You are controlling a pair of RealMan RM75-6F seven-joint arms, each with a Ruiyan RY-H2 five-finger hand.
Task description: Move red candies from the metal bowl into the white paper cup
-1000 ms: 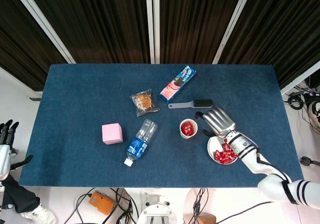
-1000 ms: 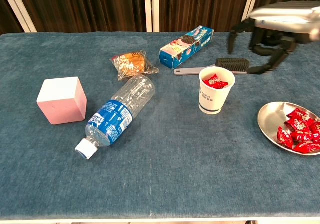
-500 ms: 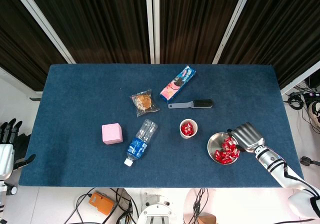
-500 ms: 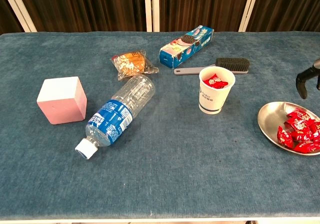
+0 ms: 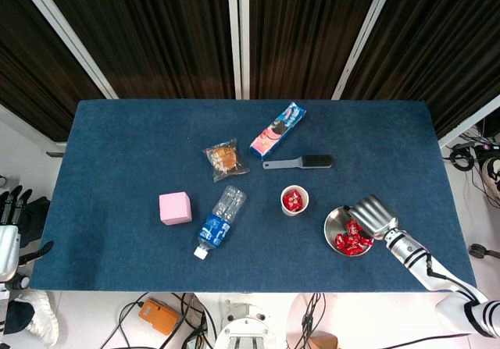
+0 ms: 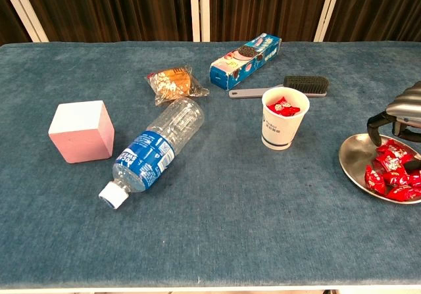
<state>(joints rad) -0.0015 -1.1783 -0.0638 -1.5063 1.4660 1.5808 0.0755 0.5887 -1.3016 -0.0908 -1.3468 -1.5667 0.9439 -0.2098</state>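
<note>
Right hand over the bowl, reaching for another candy

The candies [image 6: 393, 170] lie heaped in the bowl [image 5: 333, 226] at the counter's [image 5: 117, 146] right front, with a few already in the cup [image 6: 284, 119] just to its left. The right hand [image 5: 373, 214] hovers at the bowl's far rim, fingers [image 6: 375, 124] curled down and holding nothing I can see. Best to lower onto one candy at the heap's edge, pinch it alone, and lift straight up so the shallow bowl does not skid. The left hand [image 5: 9, 236] hangs spread, off the counter.
</note>
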